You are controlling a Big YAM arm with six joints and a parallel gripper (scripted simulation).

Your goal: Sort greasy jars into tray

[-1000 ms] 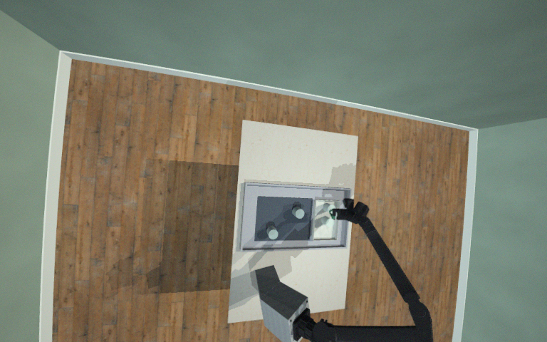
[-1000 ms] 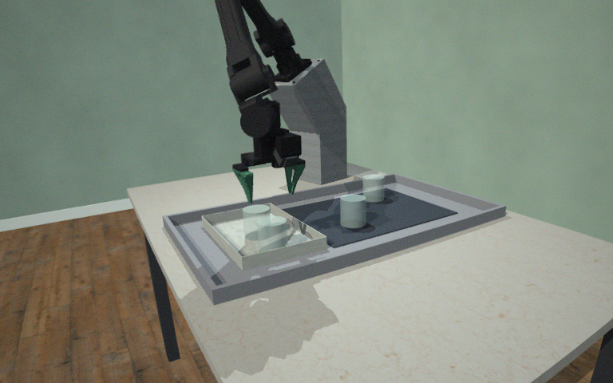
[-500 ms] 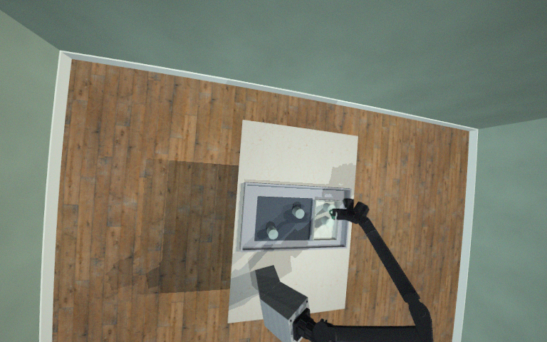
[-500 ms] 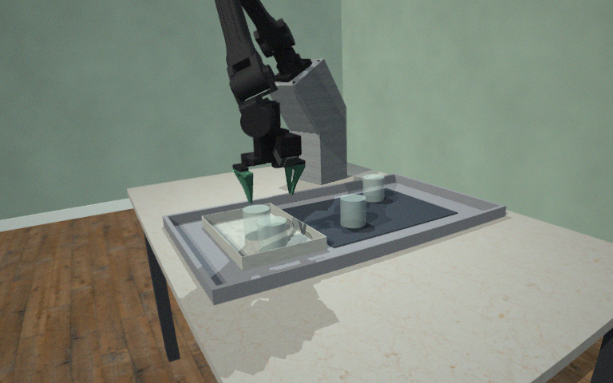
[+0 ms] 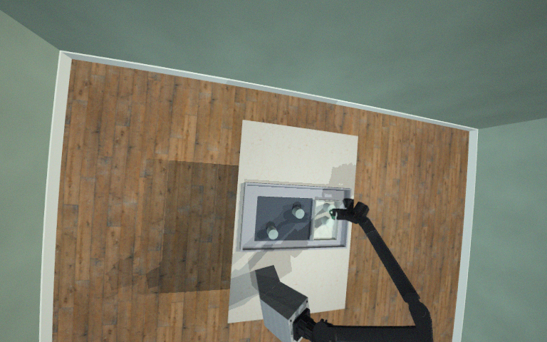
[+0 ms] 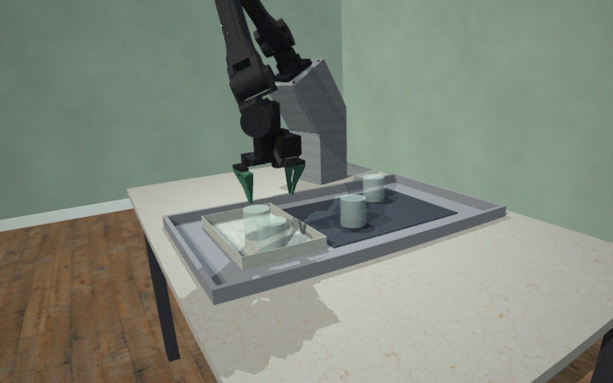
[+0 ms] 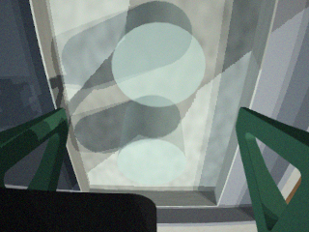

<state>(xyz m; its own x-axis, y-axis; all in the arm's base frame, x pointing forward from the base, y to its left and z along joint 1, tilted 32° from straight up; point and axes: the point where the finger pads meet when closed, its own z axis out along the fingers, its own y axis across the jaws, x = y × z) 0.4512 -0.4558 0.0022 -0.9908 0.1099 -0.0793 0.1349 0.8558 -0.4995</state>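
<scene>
Top view: one dark blue rectangular drying mat [image 5: 263,214] [image 6: 406,205], right of centre, bearing two upright pale green glass jars [image 5: 298,212] [image 5: 272,231] [image 6: 353,211] [image 6: 373,187]. Beside it, to the right, one shallow cream rectangular tray [image 5: 325,239] [image 6: 284,252] [image 7: 150,194], partly under the black gripper [image 5: 332,214] [image 6: 270,199] [image 7: 152,117].

Exterior view: tray left of centre, two further pale glass jars [image 6: 256,221] [image 6: 272,232] [image 7: 158,64] [image 7: 152,161] standing inside; mat jars right of centre. Gripper above the tray, green fingers spread wide, nothing between them.

Wrist view: tray jars at upper centre and lower centre, one green finger at either side.

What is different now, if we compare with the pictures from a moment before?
Nothing has visibly changed. The green fingers stay apart above the tray, holding nothing. Two jars remain inside the tray, and the other two remain on the dark mat.
</scene>
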